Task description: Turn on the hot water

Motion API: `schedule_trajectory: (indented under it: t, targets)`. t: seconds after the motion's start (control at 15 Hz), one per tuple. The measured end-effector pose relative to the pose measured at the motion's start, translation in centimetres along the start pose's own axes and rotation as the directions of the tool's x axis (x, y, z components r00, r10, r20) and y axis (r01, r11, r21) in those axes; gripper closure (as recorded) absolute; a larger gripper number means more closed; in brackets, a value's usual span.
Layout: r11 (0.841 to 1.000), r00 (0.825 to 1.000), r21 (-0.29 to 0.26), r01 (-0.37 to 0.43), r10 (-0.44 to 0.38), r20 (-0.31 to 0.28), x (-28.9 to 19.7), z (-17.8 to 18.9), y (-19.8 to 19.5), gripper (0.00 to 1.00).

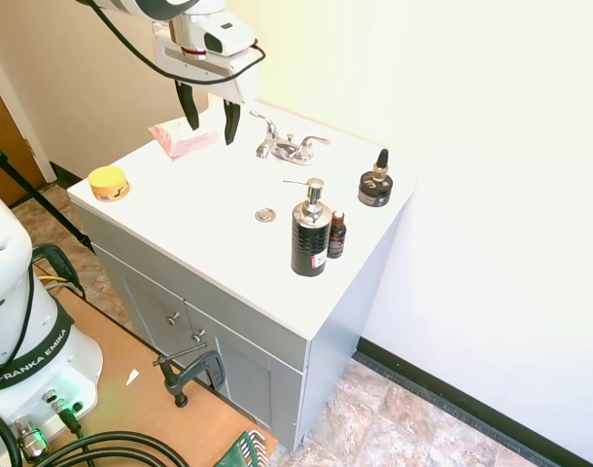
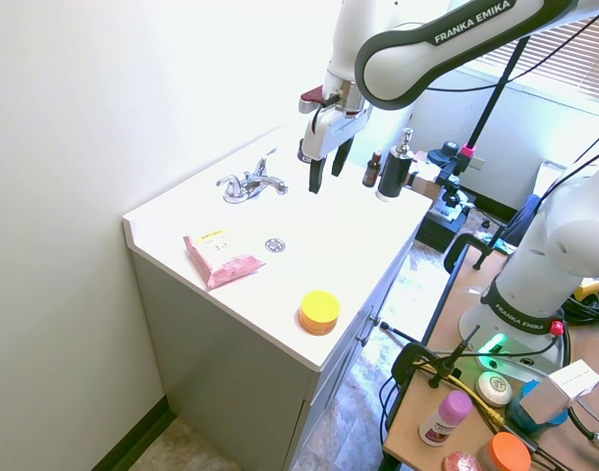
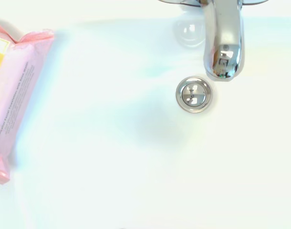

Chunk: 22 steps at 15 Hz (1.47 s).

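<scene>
Claw (image 1: 208, 118) open above faucet (image 1: 289, 145)

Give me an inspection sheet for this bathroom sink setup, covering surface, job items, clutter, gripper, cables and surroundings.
Surface: white vanity top, sink drain in the middle.
Job's things: chrome faucet at the back; hot water lever untouched, nothing seen running from the spout.
Clutter: pink wipes pack, yellow jar, black pump bottle, small brown bottle, dark round jar with a dropper bottle on it.
Gripper: gripper open, above the counter, left of the faucet.
Cables: left out as rig.
Surroundings: pale walls, grey cabinet doors, tiled floor.
</scene>
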<state>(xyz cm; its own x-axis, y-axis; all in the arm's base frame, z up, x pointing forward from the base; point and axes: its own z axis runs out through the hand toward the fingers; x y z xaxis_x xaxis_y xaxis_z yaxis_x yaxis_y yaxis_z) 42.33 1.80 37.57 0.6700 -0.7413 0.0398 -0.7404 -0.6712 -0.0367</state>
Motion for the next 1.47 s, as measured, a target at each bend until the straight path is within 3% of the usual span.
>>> schedule_trajectory:
  t: [0.2,0.47,0.73,1.0,1.27,1.47]
  targets:
    - [1.0,1.0,0.008,-0.009,0.009,-0.011,0.2,-0.1,-0.3,0.0]
    - [0.994,0.991,0.078,-0.081,0.089,-0.099,0.8,0.1,-3.8,0.0]
    - [0.982,0.962,0.165,-0.09,0.128,-0.241,1.8,2.0,-7.9,0.0]
    - [0.954,0.936,0.289,-0.084,0.175,-0.305,2.9,3.4,-11.4,0.0]
    - [0.951,0.914,0.293,-0.094,0.199,-0.352,5.2,5.3,-12.8,0.0]
    - [0.954,0.909,0.288,-0.082,0.19,-0.371,5.8,6.5,-14.1,0.0]
